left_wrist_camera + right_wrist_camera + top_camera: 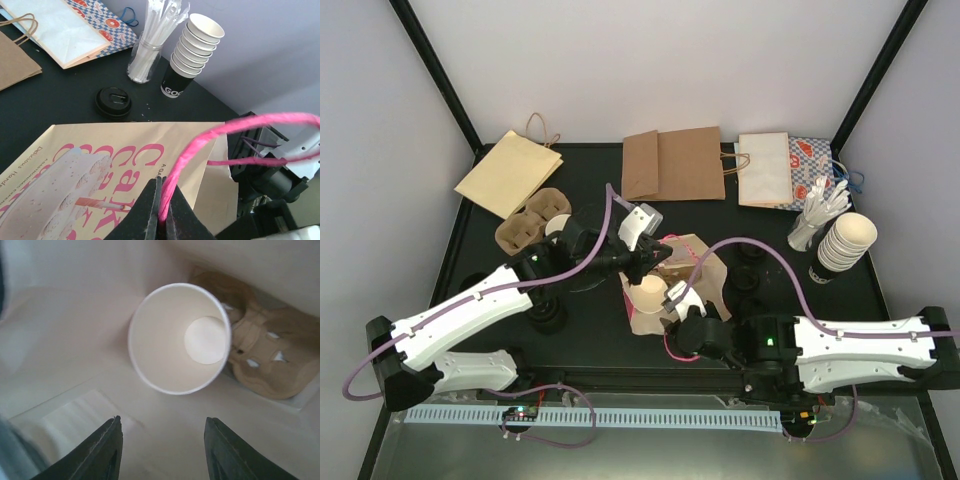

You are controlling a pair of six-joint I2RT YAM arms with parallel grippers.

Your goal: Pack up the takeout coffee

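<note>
The right hand [162, 421] has its fingers apart, gripping nothing, inside the paper bag [70, 315]. Just ahead of them the takeout coffee cup [170, 345] rests in the bag, its open mouth facing the hand. A cardboard cup carrier [265, 360] sits just beside it to the right. The left hand [161, 192] is clamped together on the bag's pink handle [210, 137]. Beyond it on the surface [60, 100] lie a black lid [113, 101], then a straw jar [145, 62] and a cup stack [197, 45].

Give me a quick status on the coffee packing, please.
Left gripper shut on pink handle of bag. Right gripper open, empty, above the cup. Cup upright inside the bag, beside cardboard carrier. Nothing in the way.
</note>
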